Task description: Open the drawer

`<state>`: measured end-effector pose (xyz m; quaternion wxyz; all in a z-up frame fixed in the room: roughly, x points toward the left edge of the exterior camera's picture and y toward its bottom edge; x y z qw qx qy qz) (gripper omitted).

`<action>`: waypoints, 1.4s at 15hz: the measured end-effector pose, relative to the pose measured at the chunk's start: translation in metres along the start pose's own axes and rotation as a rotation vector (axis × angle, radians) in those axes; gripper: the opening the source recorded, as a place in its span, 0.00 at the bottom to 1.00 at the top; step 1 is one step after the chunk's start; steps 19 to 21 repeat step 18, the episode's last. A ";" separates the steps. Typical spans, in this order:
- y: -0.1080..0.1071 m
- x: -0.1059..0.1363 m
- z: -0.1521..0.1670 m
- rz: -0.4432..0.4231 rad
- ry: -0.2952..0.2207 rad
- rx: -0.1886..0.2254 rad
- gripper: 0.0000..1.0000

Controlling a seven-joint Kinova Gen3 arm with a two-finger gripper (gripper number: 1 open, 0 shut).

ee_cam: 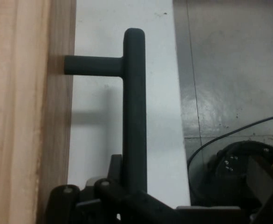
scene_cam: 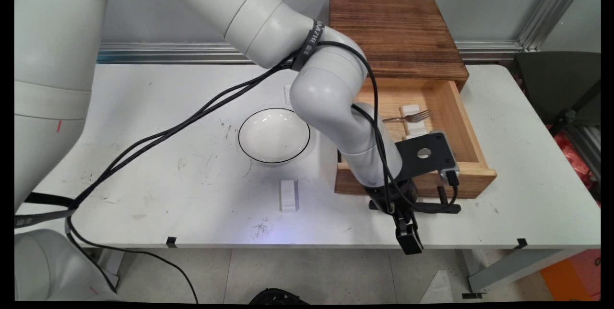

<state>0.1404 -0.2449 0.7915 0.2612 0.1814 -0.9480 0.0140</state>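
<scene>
Your tool [scene_cam: 408, 232] sits at the drawer [scene_cam: 416, 122] handle [ee_cam: 134, 112], grip state I cannot tell; pull askew toward 6 o'clock and it slips off, jolting the fork [scene_cam: 407, 117]

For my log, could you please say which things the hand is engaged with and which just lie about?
Engaged: black two-finger hand; black bar handle; open wooden drawer.
Lying about: metal fork and small white blocks inside it; white black-rimmed bowl; white block on table.

Fork [scene_cam: 407, 117] in open drawer [scene_cam: 472, 129]; bowl [scene_cam: 274, 135] left of drawer; block [scene_cam: 289, 195] before bowl.
</scene>
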 end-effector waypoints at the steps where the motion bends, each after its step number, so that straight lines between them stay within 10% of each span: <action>1: 0.001 0.000 0.000 0.000 0.001 -0.002 1.00; 21: 0.014 0.002 -0.003 -0.004 0.002 -0.023 1.00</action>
